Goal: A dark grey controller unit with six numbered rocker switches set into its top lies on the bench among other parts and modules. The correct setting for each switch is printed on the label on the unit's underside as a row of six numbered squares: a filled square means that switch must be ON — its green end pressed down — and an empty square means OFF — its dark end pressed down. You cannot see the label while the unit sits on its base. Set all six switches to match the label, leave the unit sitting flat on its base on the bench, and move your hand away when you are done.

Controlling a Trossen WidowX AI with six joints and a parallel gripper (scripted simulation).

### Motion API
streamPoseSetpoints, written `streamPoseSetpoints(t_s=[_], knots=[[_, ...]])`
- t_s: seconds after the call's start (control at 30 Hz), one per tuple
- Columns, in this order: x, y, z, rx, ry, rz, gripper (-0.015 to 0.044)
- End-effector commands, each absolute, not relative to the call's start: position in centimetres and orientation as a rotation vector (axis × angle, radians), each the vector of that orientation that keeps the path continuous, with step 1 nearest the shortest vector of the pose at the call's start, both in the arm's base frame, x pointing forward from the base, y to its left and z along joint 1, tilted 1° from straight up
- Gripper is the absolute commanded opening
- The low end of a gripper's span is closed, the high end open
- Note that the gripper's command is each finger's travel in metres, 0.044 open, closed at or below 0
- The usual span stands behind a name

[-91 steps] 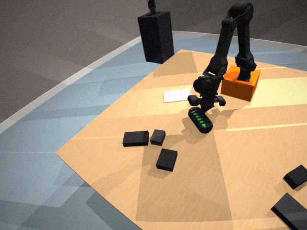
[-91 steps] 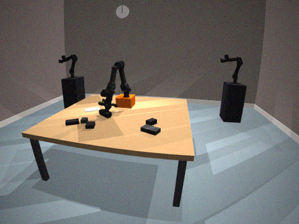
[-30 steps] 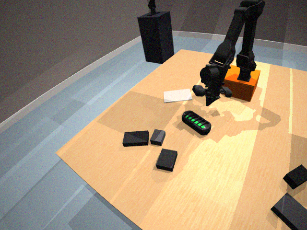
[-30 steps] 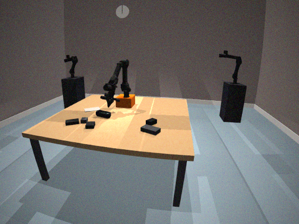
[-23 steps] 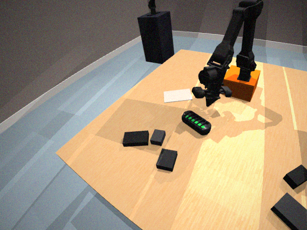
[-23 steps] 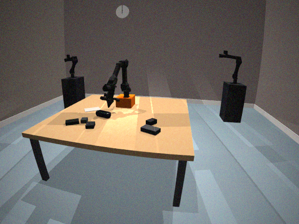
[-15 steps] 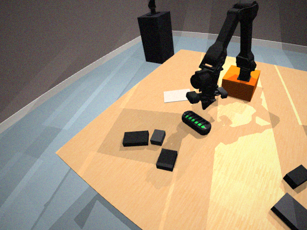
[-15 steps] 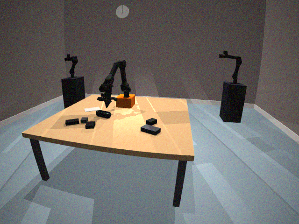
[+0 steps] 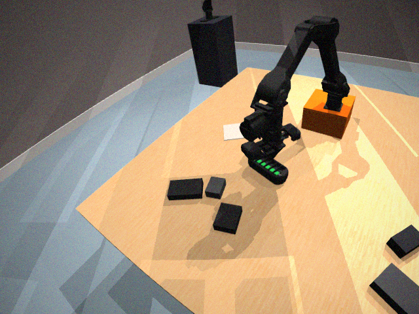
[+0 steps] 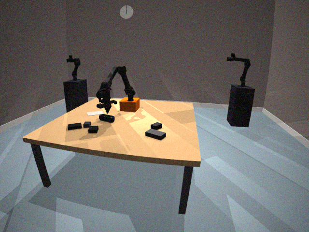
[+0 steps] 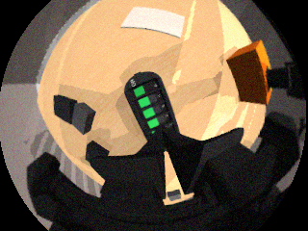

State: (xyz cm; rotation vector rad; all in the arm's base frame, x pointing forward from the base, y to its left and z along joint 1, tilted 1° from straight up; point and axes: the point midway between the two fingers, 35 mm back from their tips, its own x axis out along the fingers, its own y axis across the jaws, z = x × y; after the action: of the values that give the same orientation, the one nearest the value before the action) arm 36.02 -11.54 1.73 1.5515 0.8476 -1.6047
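The dark controller unit [image 9: 281,178] [image 10: 106,118] [image 11: 145,77] sits on the bench with its switch side up. Five green switch patches show in a row in the top view. The wrist view shows four clearly and a sliver of a fifth beside the fingers; the far end of the row is hidden there. The label is out of sight underneath. My gripper [image 9: 272,156] [image 10: 107,112] [image 11: 161,129] is shut and empty, fingers pointing down. Its tips are over or just behind the unit; whether they touch it is not clear.
A black block [image 9: 185,190] [image 10: 74,126], a small grey block [image 9: 215,186] and another black block [image 9: 228,217] lie left of the unit. Two dark blocks [image 9: 404,240] [image 10: 155,134] lie right. A white sheet [image 9: 232,132] [image 11: 156,21] and orange base block [image 9: 323,122] [image 11: 249,72] are behind.
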Motion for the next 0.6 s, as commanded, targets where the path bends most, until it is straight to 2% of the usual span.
streamPoseSetpoints(t_s=[0.0,0.57], knots=[[38.0,-11.4,2.0,1.518,0.919,-1.598,0.0],[42.5,-10.3,1.1,1.374,1.201,-1.608,0.0]])
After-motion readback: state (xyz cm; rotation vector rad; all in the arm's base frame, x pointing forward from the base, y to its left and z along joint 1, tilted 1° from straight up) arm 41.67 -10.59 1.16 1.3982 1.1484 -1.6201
